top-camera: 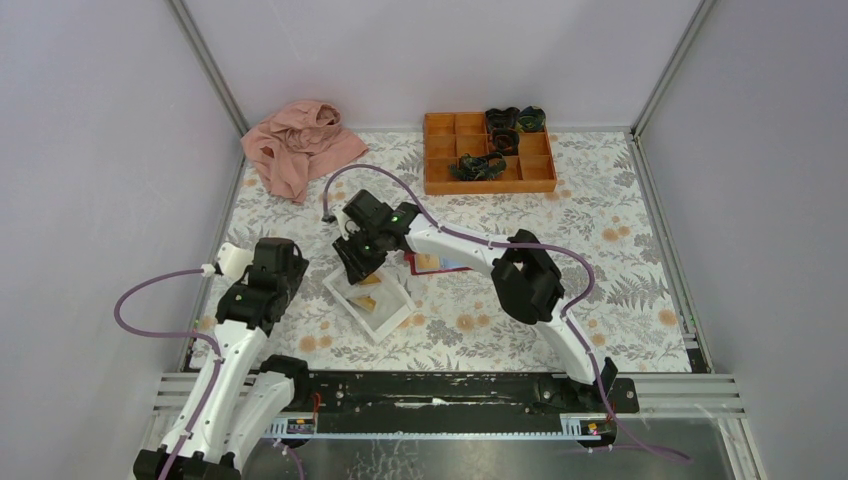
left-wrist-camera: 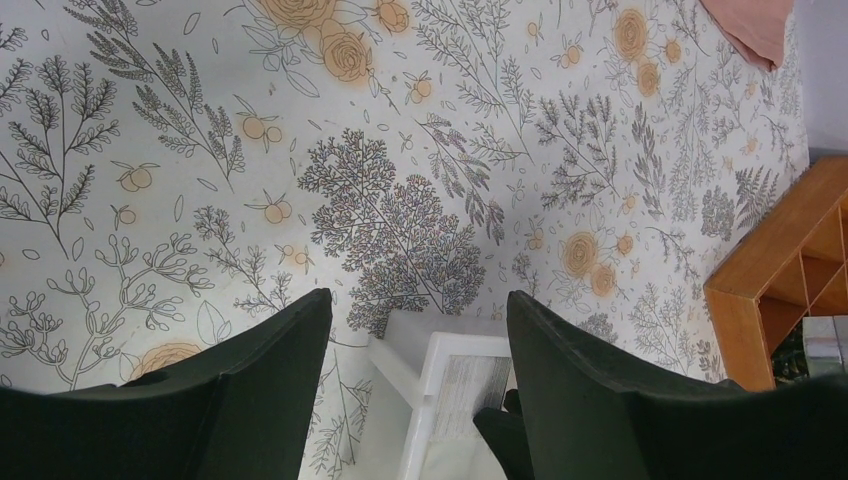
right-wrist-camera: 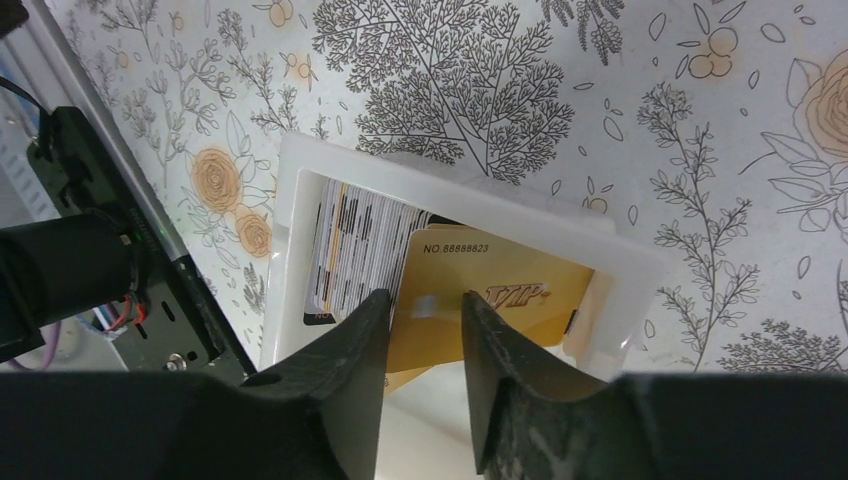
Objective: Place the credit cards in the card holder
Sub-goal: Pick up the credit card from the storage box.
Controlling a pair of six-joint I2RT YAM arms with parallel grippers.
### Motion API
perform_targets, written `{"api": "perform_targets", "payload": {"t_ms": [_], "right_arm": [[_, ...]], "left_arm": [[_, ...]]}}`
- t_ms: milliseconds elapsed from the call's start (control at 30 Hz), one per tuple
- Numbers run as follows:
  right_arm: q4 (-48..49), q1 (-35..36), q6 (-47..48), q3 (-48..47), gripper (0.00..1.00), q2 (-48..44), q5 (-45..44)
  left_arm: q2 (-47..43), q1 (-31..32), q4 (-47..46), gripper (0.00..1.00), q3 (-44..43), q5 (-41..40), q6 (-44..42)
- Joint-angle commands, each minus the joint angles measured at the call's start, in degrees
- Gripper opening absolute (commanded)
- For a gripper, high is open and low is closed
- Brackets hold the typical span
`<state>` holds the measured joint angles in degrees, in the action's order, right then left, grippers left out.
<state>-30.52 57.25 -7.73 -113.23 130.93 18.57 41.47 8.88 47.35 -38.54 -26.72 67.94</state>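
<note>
Credit cards (right-wrist-camera: 500, 290), golden-tan, lie in a white tray (right-wrist-camera: 290, 200) at the front left of the worktop. The card holder (top-camera: 445, 266) sits just beside the tray at its 2 o'clock. The right pincer (right-wrist-camera: 425, 305) hangs over the top card, fingers narrowly parted, gripping nothing. The left pincer (left-wrist-camera: 418, 310) hovers wide and empty at the tray's 9 o'clock. Picking up a card appears to be the step in hand; the next move likely calls for pinching the card's edge.

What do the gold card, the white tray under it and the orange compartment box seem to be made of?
The gold card looks like glossy plastic: sheen and printed lettering. The white tray seems smooth, matte plastic, from its thin even walls. The orange compartment box is probably wood or board: thick flat walls.
</note>
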Motion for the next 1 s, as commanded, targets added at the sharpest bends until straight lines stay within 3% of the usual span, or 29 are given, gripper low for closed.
{"api": "perform_targets", "payload": {"t_ms": [0,233,967], "right_arm": [[0.2,-0.4,-1.7,-1.3,0.33,-0.1,3.8],[0.2,-0.4,-2.8,-1.5,0.29,-1.4,4.3],[-2.3,-0.2,-4.1,-5.4,0.32,-1.5,4.9]], "left_arm": [[-0.2,-0.7,-0.7,0.72,-1.3,0.1,-1.1],[0.2,-0.8,-1.5,0.71,-1.4,1.2,-1.5],[0.7,-1.1,-4.1,0.71,0.0,3.2,-2.2]]}}
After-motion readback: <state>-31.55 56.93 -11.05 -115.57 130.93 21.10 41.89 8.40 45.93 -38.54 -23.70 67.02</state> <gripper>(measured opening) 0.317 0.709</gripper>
